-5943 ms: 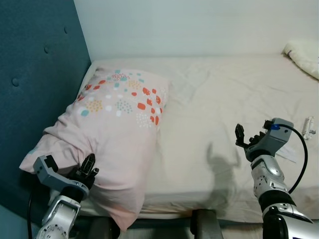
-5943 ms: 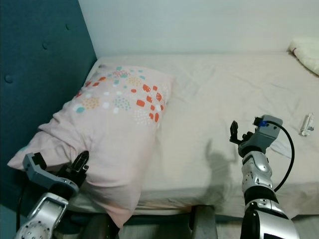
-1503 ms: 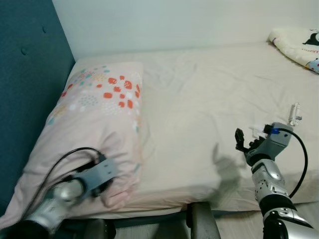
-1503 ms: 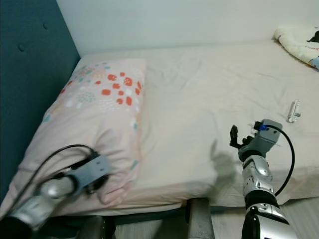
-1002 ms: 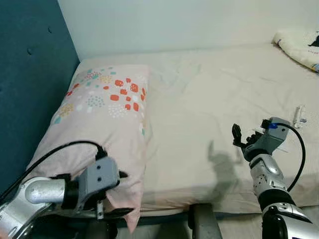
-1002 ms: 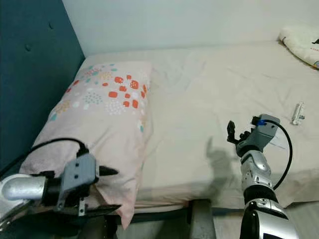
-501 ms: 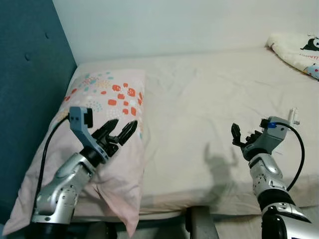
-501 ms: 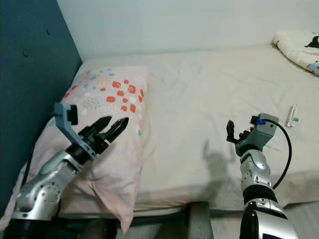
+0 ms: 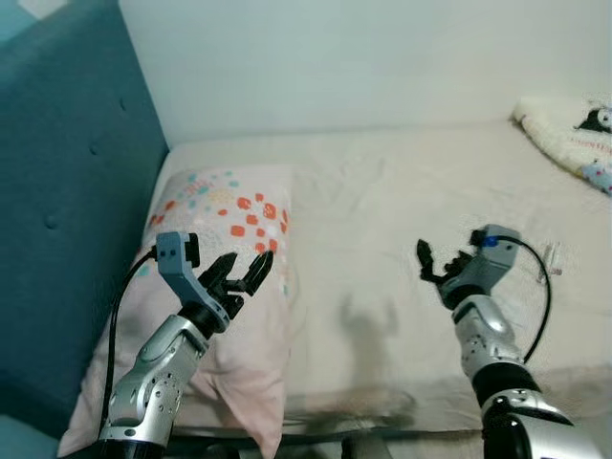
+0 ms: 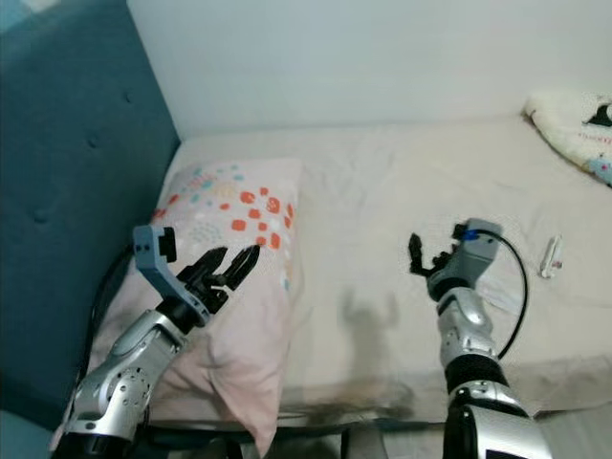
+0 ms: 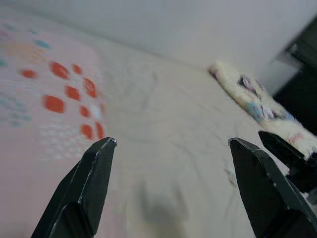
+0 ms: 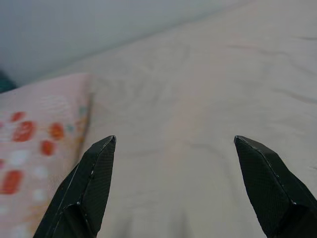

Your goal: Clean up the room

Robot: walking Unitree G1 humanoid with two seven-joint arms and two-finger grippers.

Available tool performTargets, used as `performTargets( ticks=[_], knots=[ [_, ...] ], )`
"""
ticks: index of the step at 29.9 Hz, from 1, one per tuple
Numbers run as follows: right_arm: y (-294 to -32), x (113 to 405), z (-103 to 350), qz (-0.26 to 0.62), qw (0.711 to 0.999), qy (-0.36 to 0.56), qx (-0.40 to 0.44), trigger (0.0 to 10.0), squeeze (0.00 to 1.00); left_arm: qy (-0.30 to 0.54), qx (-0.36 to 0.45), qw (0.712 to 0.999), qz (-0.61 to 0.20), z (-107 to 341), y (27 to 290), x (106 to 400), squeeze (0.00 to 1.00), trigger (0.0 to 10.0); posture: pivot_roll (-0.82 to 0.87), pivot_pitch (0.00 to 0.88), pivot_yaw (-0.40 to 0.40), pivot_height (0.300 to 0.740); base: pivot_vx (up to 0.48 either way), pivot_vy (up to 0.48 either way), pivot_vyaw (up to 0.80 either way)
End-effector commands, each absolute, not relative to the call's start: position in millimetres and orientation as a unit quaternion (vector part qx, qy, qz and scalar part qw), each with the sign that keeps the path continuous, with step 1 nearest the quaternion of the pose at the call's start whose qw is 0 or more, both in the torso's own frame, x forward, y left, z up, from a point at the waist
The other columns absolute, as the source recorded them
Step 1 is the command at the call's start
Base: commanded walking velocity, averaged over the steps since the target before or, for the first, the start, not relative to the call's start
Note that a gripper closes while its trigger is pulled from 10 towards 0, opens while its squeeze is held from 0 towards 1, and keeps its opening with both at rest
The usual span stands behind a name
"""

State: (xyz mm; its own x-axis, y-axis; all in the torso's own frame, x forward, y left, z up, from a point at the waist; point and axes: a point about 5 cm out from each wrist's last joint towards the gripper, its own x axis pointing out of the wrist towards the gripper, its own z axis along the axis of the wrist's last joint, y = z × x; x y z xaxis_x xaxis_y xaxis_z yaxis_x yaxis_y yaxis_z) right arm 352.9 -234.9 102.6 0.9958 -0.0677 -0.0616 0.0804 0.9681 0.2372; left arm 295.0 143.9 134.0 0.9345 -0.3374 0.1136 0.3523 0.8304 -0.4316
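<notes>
The left gripper (image 9: 246,271) is being held with its jaws spread wide and released, nothing being grasped or touched between them; it is being raised above the near half of the pillow (image 9: 232,222), apart from the fabric. In the left wrist view the two black fingers (image 11: 86,191) are being shown far apart, with the pillow's red and teal pattern behind one and bare sheet between them. The right gripper (image 9: 432,268) is likewise being held with its jaws parted and empty, raised above the bed (image 9: 382,220) near its front edge; in the right wrist view its fingers (image 12: 89,186) are being seen well apart, aimed across the sheet toward the back wall.

The bed is being covered by a pale cream sheet, lightly creased, and is being bounded by a white wall (image 9: 363,57) behind and a teal tufted headboard (image 9: 67,220) on the robot's left. The pink pillow is lying flat against the headboard side, running from the wall end toward the front edge. A folded patterned blanket (image 9: 574,129) is lying at the far right of the bed. A small pale object (image 10: 550,254), too small to be identified, is lying on the sheet to the right of the right gripper, apart from it.
</notes>
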Motion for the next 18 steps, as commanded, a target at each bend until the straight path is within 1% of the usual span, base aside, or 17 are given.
performTargets(
  ticks=[1, 4, 6, 7, 8, 9, 10, 11, 12, 13, 14, 15, 16, 18],
  knots=[
    [-230, 346, 86, -0.032, 0.991, 0.058, 0.116, 10.0, 0.00, -0.004, -0.223, 0.965, -0.136, 120, 160, 294, 0.00, 10.0, 0.01, 0.062, -0.016, 0.678, 0.000, 0.000, 0.00],
    [-228, 340, 73, -0.031, 0.991, 0.085, 0.102, 10.0, 0.00, -0.001, -0.204, 0.972, -0.118, 109, 165, 292, 0.00, 10.0, 0.01, 0.063, -0.018, 0.688, 0.000, 0.000, 0.00],
    [-228, 330, 56, -0.037, 0.987, 0.118, 0.102, 10.0, 0.00, 0.018, -0.188, 0.977, -0.099, 93, 170, 290, 0.00, 10.0, 0.01, 0.063, -0.020, 0.697, 0.000, 0.000, 0.00],
    [-228, 330, 56, -0.037, 0.987, 0.118, 0.102, 10.0, 0.00, 0.018, -0.188, 0.977, -0.099, 93, 170, 290, 0.00, 10.0, 0.01, 0.063, -0.020, 0.697, 0.000, 0.000, 0.00],
    [-226, 315, 33, -0.036, 0.981, 0.169, 0.085, 10.0, 0.00, 0.055, -0.189, 0.978, -0.070, 69, 178, 283, 0.00, 10.0, 0.02, 0.063, -0.020, 0.707, 0.000, 0.000, 0.00],
    [-226, 304, 20, -0.040, 0.976, 0.198, 0.078, 10.0, 0.00, 0.082, -0.184, 0.978, -0.047, 53, 184, 278, 0.00, 10.0, 0.02, 0.061, -0.023, 0.712, 0.000, 0.000, 0.00],
    [-226, 304, 20, -0.040, 0.976, 0.198, 0.078, 10.0, 0.00, 0.082, -0.184, 0.978, -0.047, 53, 184, 278, 0.00, 10.0, 0.02, 0.061, -0.023, 0.712, 0.000, 0.000, 0.00],
    [-226, 297, 11, -0.042, 0.973, 0.217, 0.074, 10.0, 0.00, 0.100, -0.180, 0.978, -0.031, 43, 188, 274, 0.00, 10.0, 0.02, 0.061, -0.023, 0.717, 0.000, 0.000, 0.00],
    [-229, 281, -4, -0.052, 0.964, 0.251, 0.065, 10.0, 0.00, 0.137, -0.174, 0.975, -0.015, 22, 195, 263, 0.00, 10.0, 0.02, 0.060, -0.024, 0.727, 0.000, 0.000, 0.00],
    [-229, 281, -4, -0.052, 0.964, 0.251, 0.065, 10.0, 0.00, 0.137, -0.174, 0.975, -0.015, 22, 195, 263, 0.00, 10.0, 0.02, 0.060, -0.024, 0.727, 0.000, 0.000, 0.00],
    [-230, 272, -13, -0.058, 0.959, 0.271, 0.061, 10.0, 0.00, 0.158, -0.170, 0.973, -0.001, 11, 200, 256, 0.00, 10.0, 0.02, 0.057, -0.025, 0.732, 0.000, 0.000, 0.00],
    [-230, 272, -13, -0.058, 0.959, 0.271, 0.061, 10.0, 0.00, 0.158, -0.170, 0.973, -0.001, 11, 200, 256, 0.00, 10.0, 0.02, 0.057, -0.025, 0.732, 0.000, 0.000, 0.00],
    [-231, 266, -18, -0.062, 0.955, 0.285, 0.058, 10.0, 0.00, 0.172, -0.166, 0.971, 0.009, 4, 203, 251, 0.00, 10.0, 0.02, 0.057, -0.025, 0.737, 0.000, 0.000, 0.00],
    [-233, 242, -38, -0.078, 0.937, 0.335, 0.058, 10.0, 0.00, 0.235, -0.155, 0.959, 0.032, -26, 210, 226, 0.00, 10.0, 0.02, 0.052, -0.021, 0.740, 0.000, 0.000, 0.00]
  ],
)
